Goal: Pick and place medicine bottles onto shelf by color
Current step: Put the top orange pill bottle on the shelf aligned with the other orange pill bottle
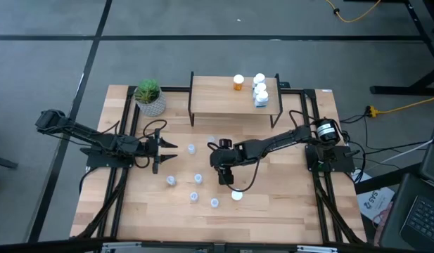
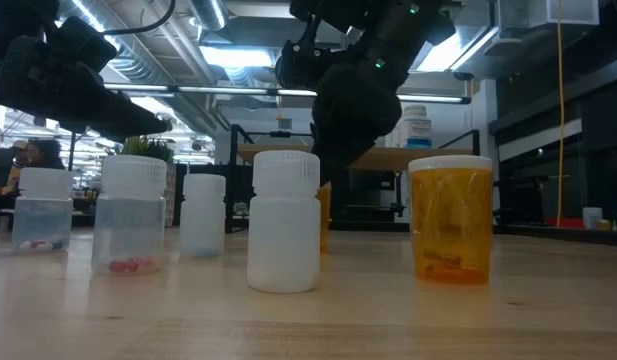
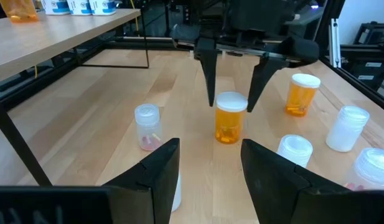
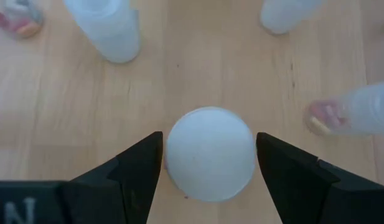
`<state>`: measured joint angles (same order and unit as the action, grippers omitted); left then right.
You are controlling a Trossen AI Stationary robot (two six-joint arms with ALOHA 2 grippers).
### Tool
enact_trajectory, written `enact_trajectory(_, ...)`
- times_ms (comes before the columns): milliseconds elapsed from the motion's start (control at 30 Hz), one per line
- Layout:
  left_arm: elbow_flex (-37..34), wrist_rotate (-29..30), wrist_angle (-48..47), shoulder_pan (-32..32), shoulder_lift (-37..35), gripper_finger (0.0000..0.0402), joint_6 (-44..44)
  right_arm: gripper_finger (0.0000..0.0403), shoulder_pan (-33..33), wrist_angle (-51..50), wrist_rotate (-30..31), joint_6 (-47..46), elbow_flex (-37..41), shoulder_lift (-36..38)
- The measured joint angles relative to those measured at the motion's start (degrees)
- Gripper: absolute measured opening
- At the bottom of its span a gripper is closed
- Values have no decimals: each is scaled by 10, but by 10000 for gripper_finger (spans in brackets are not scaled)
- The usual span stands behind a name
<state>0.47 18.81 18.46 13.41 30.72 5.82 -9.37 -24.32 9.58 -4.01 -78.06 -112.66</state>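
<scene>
- Right pincer: spread wide, straddling white-capped orange cylindrical bottle mid-bench
- Left pincer: released, idle
- Risk: off-centre closure tips bottle

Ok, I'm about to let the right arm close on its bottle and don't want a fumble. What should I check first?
1. Right gripper open: ok, fingers spread on either side of the cap.
2. Orange bottle centred between the fingers: ok in both wrist views.
3. Bottle upright: ok.
4. Grip depth: cannot tell; the fingertips seem to reach only about cap level.
5. Neighbours clear: ok, the second orange bottle and the pale ones stand apart from the fingers.
6. Room on the shelf beside the shelved orange bottle: ok, bare board next to it.
Left gripper waits open at the table's left, out of the way.
</scene>
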Motion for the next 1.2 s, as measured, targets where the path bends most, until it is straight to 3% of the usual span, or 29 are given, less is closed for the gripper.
enact_trajectory(200,0,0,0,0,0,165,-2,257,0,-1,0,-8,0,0)
enact_trajectory(433,0,0,0,0,0,165,-2,206,0,-1,1,-53,0,0)
enact_trajectory(600,0,0,0,0,0,165,-2,205,0,-46,-2,-57,-26,-1)
enact_trajectory(867,0,0,0,0,0,165,-2,209,15,-279,21,17,-213,-1)
enact_trajectory(1067,0,0,0,0,0,165,-2,206,62,-483,75,35,-395,-1)
enact_trajectory(1200,0,0,0,0,0,165,-3,209,110,-549,94,62,-487,0)
